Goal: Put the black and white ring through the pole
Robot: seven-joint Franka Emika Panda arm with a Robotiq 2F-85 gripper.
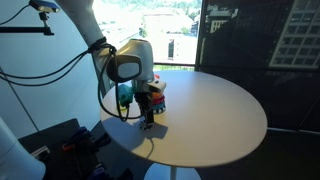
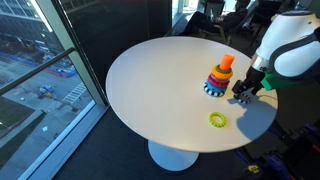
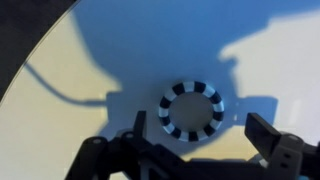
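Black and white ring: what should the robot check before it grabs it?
1. Jaws open: ok, they stand wide apart in the wrist view.
2. Black and white ring lying flat on the table: ok.
3. Ring between the jaws: ok, it sits about midway.
4. Jaws low enough to close on the ring: cannot tell.
5. Pole free at the top: ok, it rises above the stacked rings.
6. Yellow-green ring out of the way: ok, it lies apart on the table.
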